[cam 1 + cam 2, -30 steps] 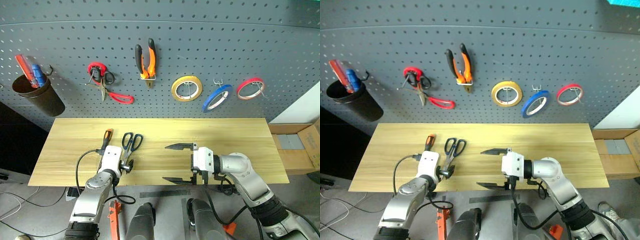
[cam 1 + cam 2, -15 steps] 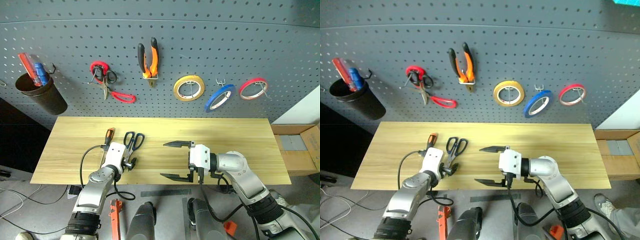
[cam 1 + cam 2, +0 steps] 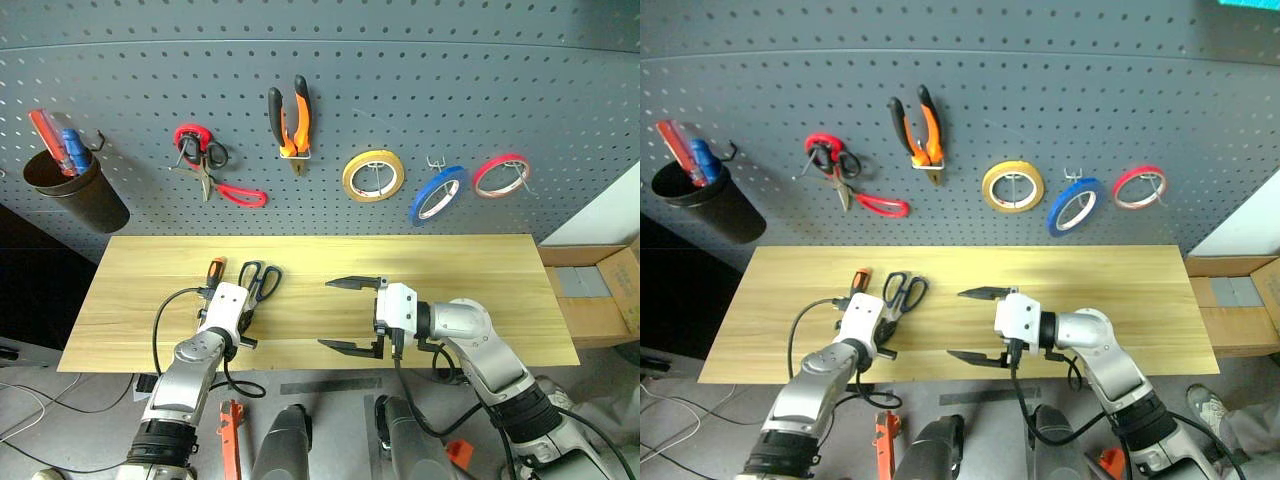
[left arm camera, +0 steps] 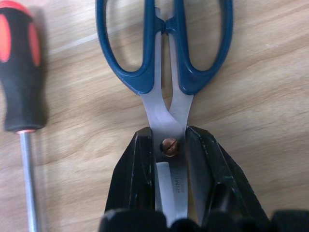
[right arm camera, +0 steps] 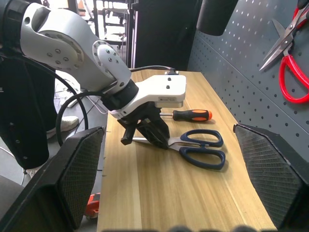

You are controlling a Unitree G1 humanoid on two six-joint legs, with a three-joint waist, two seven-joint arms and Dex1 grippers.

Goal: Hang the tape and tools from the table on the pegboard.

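Here, we look down on a long light wood table (image 3: 450,270) with visible plank grain, set against a dark grey pegboard (image 3: 420,90) dotted with rows of small holes; a brown cardboard box (image 3: 600,290) sits beyond the table's right end.

On the pegboard above the table's left end hangs a dark round cup (image 3: 75,195) holding a red-handled tool and a blue-handled one, too small for us to name. Also on the pegboard above the table we see red-handled scissors (image 3: 215,178), orange-and-black pliers (image 3: 291,122), a yellow tape roll (image 3: 373,176), the thin blue tape roll (image 3: 437,194) tilted on its metal hook, and a red tape roll (image 3: 501,175).

On the table, toward its left end, lie the dark blue-handled steel scissors (image 4: 166,58), flat on the wood, their oval loops pointing toward the pegboard. Just beside them, nearer the table's left end, rests the screwdriver (image 4: 21,72), with its black-and-orange grip and bare steel shaft.

Our left gripper (image 4: 170,159) is pressed together on the scissors, its black fingers (image 4: 137,169) pinching the blades at the copper-coloured pivot screw. Our right gripper (image 3: 350,314) hovers over the table's middle, well apart from the scissors, its two ribbed black fingers spread wide and holding nothing.
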